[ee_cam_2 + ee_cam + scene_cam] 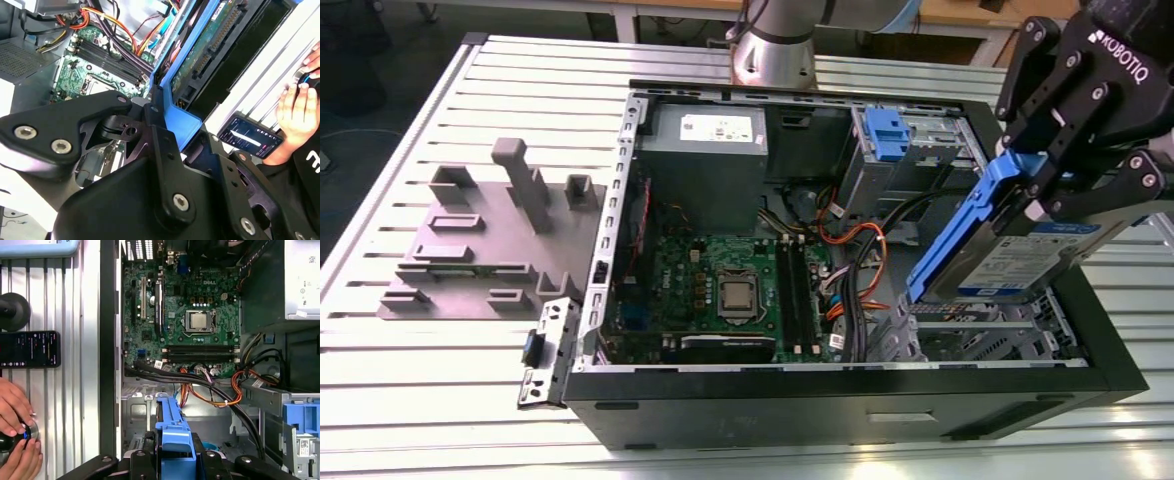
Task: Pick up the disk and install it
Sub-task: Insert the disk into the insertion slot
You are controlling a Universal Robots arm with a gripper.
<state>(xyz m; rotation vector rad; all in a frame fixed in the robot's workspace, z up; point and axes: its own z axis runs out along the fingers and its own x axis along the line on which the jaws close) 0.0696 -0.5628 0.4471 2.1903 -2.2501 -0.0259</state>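
Note:
My gripper (1051,188) is shut on the upper end of the disk (1017,255), a silver drive with a white-and-blue label in a blue carrier frame. It hangs tilted on edge above the open computer case (854,400), over the metal drive cage (987,335) at the exterior view's right. In the second wrist view the disk's (207,47) green circuit-board underside and blue frame run away from the gripper (167,125). In the first wrist view the disk's blue frame (172,430) stands between the black fingers (137,460).
Inside the case lie the green motherboard (720,290), a grey power supply box (704,150), bundled cables (847,240) and a blue latch (887,135) at the back. A grey fixture (487,240) sits on the slatted table. A person's hands (17,440) and a phone (30,349) lie beside the case.

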